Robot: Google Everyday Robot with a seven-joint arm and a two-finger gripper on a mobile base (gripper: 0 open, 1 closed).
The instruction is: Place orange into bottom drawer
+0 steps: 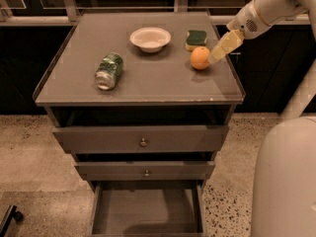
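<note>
Camera view shows the orange point(199, 58) sitting on the grey worktop point(148, 85) near its right edge, just in front of a green-and-yellow sponge point(196, 38). The gripper point(215, 58) slants down just beside the fruit; whether it is parted or closed cannot be told. A white bowl point(150, 37) and a tipped green can point(109, 70) lie further left. Below, the bottom drawer point(143, 212) stands pulled out.
</note>
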